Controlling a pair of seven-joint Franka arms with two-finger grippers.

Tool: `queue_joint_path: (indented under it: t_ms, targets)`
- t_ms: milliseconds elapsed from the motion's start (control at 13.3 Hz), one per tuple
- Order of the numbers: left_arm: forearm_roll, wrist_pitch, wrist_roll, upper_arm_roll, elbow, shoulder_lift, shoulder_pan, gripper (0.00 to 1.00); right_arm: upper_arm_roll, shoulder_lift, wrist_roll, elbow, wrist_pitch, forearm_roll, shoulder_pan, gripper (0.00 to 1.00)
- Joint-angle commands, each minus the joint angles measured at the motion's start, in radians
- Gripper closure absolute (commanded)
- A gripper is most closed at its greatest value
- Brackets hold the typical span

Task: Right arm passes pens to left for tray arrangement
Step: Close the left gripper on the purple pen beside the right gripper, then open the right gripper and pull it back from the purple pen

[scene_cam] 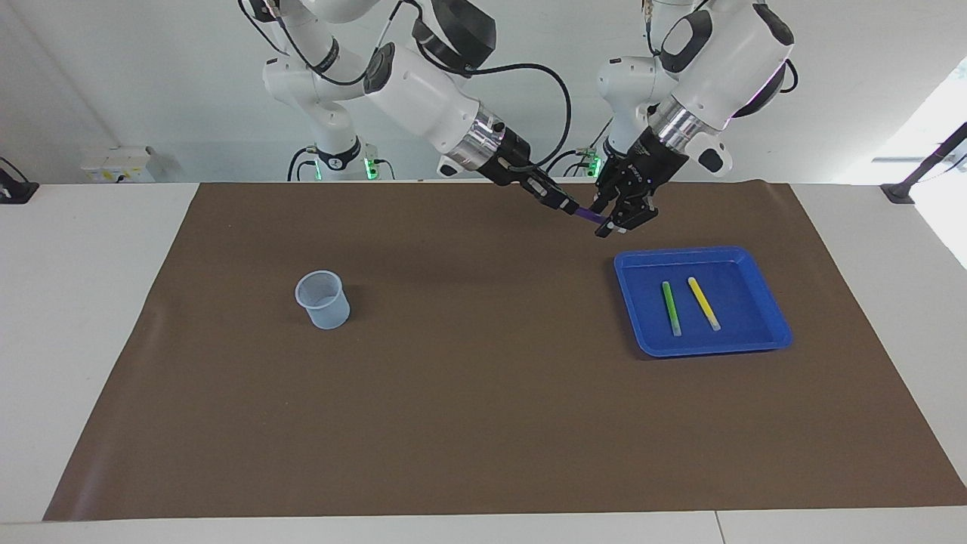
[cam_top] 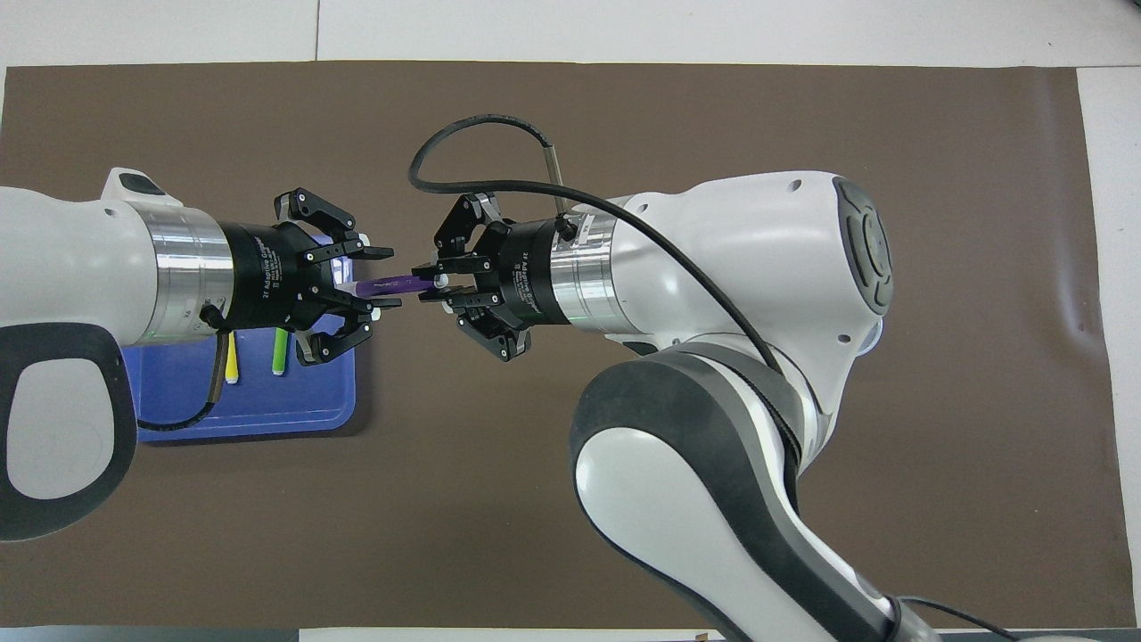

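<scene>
Purple marker pen [cam_top: 392,284], pinched by right gripper [cam_top: 434,283], enters half-closed left gripper [cam_top: 374,283]; green pen [scene_cam: 671,307] and yellow pen [scene_cam: 703,303] already lie in blue plastic tray [scene_cam: 770,313].

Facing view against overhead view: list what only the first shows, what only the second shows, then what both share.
Facing only: the cup and the full length of the green pen and the yellow pen in the tray.
Overhead only: the left gripper with its fingers apart on either side of the purple pen.
Both: the right gripper shut on the purple pen, meeting the left gripper in the air next to the tray.
</scene>
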Motion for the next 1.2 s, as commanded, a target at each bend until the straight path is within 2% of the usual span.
queue_joint_path:
  t_ms: [0, 753, 828, 903, 978, 1129]
  targets:
    - [-0.018, 0.027, -0.007, 0.008, -0.042, -0.035, -0.014, 1.00, 0.015, 0.014, 0.008, 0.013, 0.019, 0.002, -0.006, 1.00]
    - [-0.018, 0.032, -0.003, 0.009, -0.042, -0.033, -0.011, 1.00, 0.015, 0.013, 0.001, 0.015, 0.018, -0.024, -0.006, 1.00]
    - [-0.018, 0.033, -0.003, 0.009, -0.042, -0.033, -0.006, 1.00, 0.015, 0.013, 0.002, 0.015, 0.018, -0.064, -0.006, 0.35]
    - [-0.018, 0.038, -0.004, 0.009, -0.042, -0.033, -0.002, 1.00, 0.013, 0.014, 0.005, 0.015, 0.018, -0.093, -0.006, 0.04]
    - [-0.018, 0.039, -0.004, 0.009, -0.040, -0.032, 0.002, 1.00, 0.013, 0.013, 0.002, 0.015, 0.016, -0.116, -0.006, 0.00]
    - [-0.016, 0.041, 0.011, 0.014, -0.045, -0.033, 0.009, 1.00, 0.007, 0.007, -0.003, 0.015, 0.006, -0.194, -0.009, 0.00]
